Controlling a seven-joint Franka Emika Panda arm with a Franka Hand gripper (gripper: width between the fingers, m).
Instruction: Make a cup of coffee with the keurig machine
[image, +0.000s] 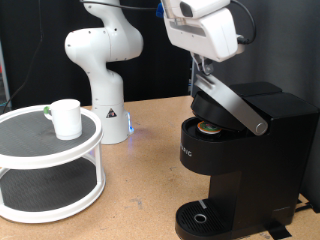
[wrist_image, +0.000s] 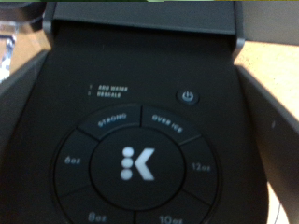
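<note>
The black keurig machine stands at the exterior view's right with its lid tilted up. A pod sits in the open brew chamber. My gripper hangs just above the raised lid's upper end, its dark fingers at or touching the lid. The wrist view looks close onto the lid's button panel with its power button; no fingers show clearly there. The white cup stands on a round rack at the exterior view's left, far from the gripper. The round drip base holds no cup.
The white two-tier round rack fills the lower left of the exterior view, with a small green item beside the cup. The white robot base stands behind it. Wooden table lies between rack and machine.
</note>
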